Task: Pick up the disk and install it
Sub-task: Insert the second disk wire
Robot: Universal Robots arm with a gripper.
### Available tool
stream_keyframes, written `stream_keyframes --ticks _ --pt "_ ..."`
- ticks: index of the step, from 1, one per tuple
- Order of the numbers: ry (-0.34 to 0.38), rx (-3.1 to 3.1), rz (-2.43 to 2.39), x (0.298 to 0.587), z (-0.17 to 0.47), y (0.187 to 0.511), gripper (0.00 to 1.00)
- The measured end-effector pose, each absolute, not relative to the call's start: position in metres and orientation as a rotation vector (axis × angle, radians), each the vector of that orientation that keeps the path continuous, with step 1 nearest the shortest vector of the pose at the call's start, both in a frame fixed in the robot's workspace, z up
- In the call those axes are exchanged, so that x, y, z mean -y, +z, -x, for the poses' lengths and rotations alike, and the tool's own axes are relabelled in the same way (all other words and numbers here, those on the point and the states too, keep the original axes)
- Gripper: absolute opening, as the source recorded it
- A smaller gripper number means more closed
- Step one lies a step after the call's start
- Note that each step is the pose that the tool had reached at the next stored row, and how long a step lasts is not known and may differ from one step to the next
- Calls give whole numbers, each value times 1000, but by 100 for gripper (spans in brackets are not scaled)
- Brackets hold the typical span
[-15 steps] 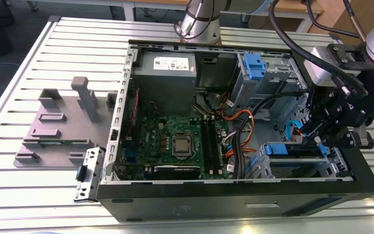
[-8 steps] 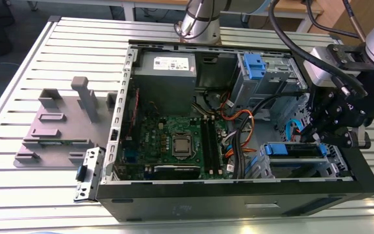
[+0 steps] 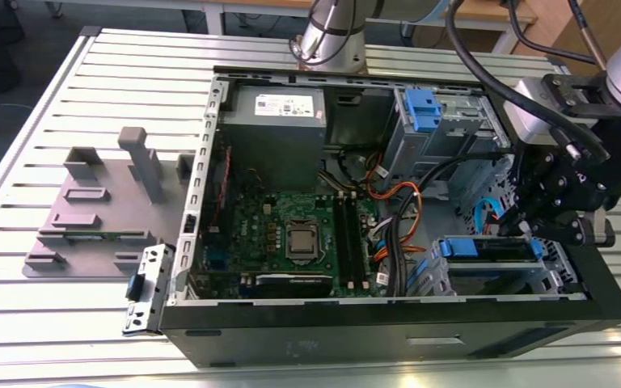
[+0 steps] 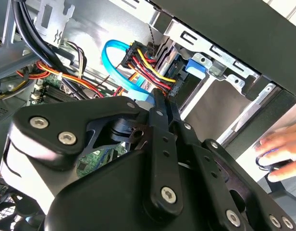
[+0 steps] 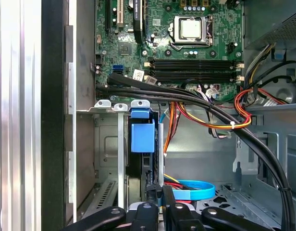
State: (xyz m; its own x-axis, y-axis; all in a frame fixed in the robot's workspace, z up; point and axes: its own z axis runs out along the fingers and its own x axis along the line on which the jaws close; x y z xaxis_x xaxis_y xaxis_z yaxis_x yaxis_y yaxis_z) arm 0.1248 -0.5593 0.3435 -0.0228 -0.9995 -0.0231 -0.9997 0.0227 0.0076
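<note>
My hand [image 3: 535, 233], pressed together, hangs beside the disk [image 3: 488, 249] at lower right; probably stiff, heavy, fragile, best held by its edges.

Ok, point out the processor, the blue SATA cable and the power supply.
processor [image 5: 190, 30], first wrist view, its metal lid.
blue SATA cable [image 5: 196, 183], first wrist view, top of its loop.
power supply [image 3: 272, 149], exterior view, its grey side.

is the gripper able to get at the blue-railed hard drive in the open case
Probably yes: the gripper hangs right at the hard drive with blue plastic rails, the black computer case lies open, and the orange and black cables run beside it, not across.
</note>
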Motion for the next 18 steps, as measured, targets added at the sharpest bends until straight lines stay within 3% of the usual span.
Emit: stream_keyframes --ticks 18 --pt "31 -2239 2188 565 -114 343 16"
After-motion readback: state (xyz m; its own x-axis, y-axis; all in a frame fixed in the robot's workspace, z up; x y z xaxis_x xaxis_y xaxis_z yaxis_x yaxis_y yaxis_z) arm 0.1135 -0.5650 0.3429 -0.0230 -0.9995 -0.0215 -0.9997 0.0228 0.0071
